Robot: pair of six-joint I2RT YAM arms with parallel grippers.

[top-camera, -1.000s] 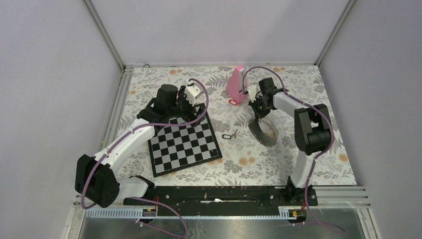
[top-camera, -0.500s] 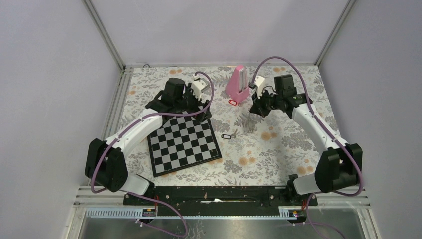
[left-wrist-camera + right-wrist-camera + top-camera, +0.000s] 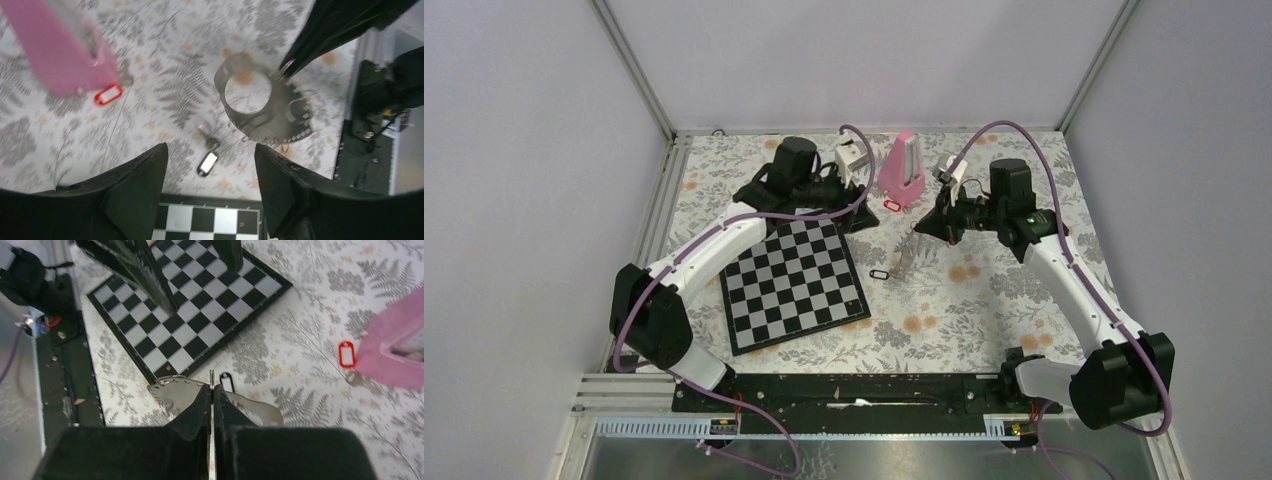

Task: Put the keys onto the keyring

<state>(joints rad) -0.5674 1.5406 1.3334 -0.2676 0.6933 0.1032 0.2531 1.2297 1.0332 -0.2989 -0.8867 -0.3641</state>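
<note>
1. Step in hand, as I read it: bring my left pincer point(image 3: 210, 150) to the pale, see-through floppy keyring point(image 3: 267, 125) in my right one, to take hold of it too. Neither key is on it yet, so this is early days.
2. My left pincer's fingers stand apart with nothing between them. My right pincer point(image 3: 212, 390) is clamped tight on the thin edge of the keyring, which dangles below it over the flowery tablecloth point(image 3: 944, 320). I can't tell if the bottom edge touches the cloth.
3. The little dark key point(image 3: 207, 161) with the black plastic head lies flat on the cloth, right in the gap between my left fingers in the wrist view, but lower down and untouched. It sits just off the right edge of the black-and-white chessboard point(image 3: 200, 310).
4. The keyring hangs just beyond that dark key, near but apart.
5. The small red-headed key point(image 3: 108, 94) lies by the foot of the tall pink metronome point(image 3: 55, 45), off to one side.
6. To do it well, I'd move across to the keyring, straddle it beside my right fingertips, and pinch it in the air. I'd keep clear of the board's edge.
</note>
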